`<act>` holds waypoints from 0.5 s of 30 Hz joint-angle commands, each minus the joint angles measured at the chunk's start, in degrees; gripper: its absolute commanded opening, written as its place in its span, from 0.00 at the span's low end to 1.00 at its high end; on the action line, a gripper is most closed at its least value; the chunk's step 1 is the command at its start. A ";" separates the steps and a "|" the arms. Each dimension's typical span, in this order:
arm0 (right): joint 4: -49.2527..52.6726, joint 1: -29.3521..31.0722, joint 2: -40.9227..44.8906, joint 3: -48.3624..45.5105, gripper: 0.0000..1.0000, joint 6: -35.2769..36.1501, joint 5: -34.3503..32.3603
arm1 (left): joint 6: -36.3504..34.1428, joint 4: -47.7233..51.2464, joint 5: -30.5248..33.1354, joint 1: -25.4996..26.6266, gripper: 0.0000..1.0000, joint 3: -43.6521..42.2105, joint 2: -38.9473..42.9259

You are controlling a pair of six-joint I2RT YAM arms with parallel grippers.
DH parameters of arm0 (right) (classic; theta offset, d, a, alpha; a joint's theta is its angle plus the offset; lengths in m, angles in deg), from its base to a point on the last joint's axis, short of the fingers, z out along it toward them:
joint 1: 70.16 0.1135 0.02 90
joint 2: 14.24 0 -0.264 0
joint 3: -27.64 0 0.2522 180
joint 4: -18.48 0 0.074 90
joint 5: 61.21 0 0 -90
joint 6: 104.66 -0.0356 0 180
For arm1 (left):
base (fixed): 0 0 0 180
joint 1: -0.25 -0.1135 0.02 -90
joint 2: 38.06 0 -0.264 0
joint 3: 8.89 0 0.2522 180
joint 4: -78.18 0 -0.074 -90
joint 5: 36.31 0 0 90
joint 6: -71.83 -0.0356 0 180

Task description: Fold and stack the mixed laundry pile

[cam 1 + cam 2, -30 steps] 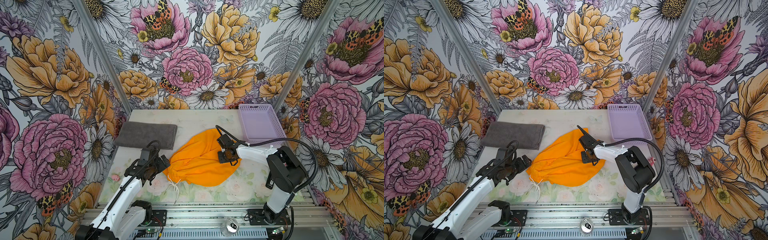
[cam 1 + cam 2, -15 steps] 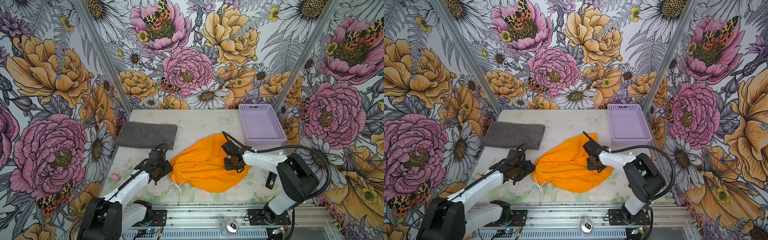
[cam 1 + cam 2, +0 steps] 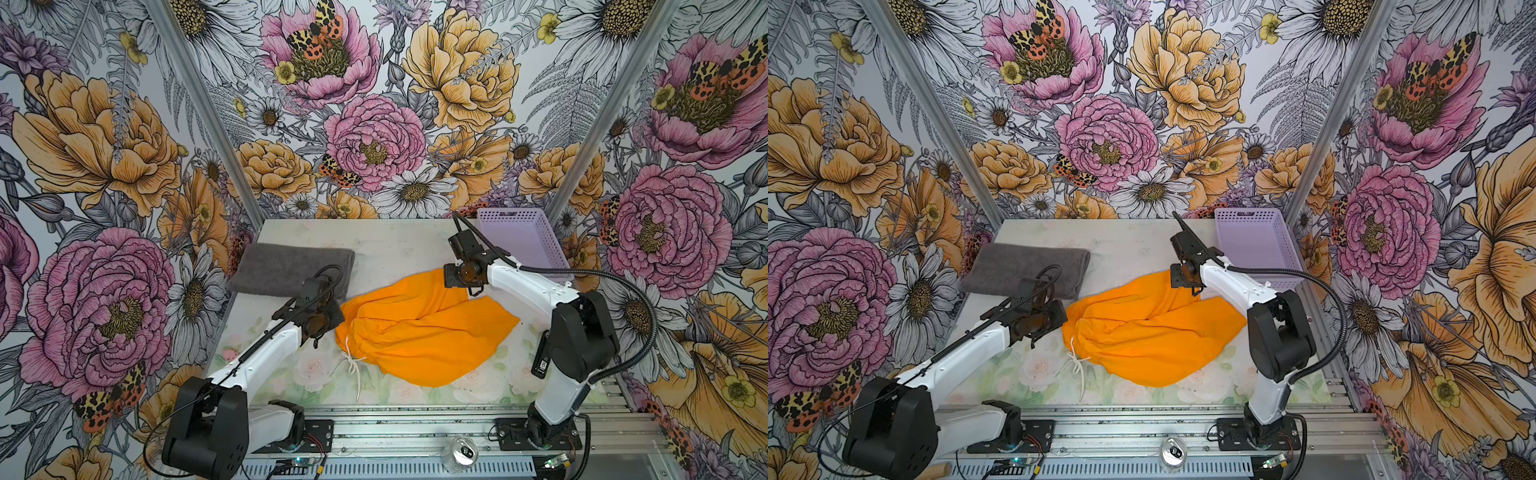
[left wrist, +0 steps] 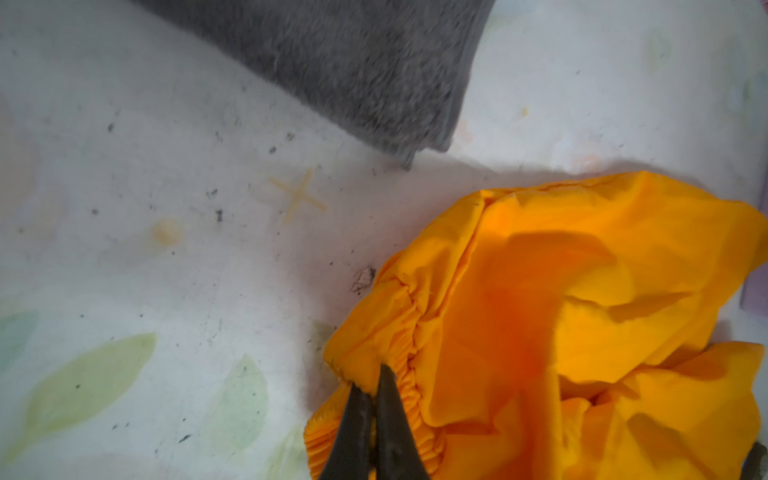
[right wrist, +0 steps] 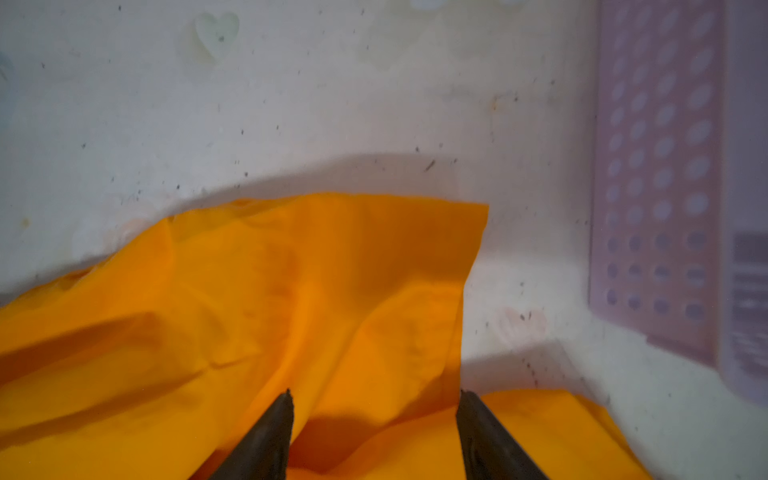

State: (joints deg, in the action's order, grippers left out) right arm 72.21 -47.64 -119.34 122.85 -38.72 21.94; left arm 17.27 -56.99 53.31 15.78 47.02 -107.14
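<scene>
Floral wallpaper (image 3: 374, 137), speckled tabletop (image 3: 395, 249), left end effector (image 4: 376, 374) pinching orange shorts (image 4: 540, 311) at waistband, right end effector (image 5: 374, 399) parted

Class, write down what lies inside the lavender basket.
Only bare floor shows in the basket; the grey towel and orange shorts lie outside on the table. The right arm's cable crosses the near rim, hiding a thin strip there.
</scene>
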 commanded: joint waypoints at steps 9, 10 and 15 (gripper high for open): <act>-2.56 -7.28 -18.38 11.11 0.65 1.59 0.55 | -5.21 3.70 0.53 -0.17 0.00 6.87 1.88; -2.93 -7.52 -18.58 10.83 0.63 1.44 0.56 | -5.17 3.58 0.39 -0.17 0.00 6.94 1.73; -8.05 -8.40 -16.14 7.54 0.33 0.20 3.69 | -5.82 3.56 0.46 -0.34 0.00 7.98 1.13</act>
State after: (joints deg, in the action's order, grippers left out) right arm 67.95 -55.64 -137.35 131.84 -37.62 23.99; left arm 12.92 -53.45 53.29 15.78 52.69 -106.00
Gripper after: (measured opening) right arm 0.398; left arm 0.049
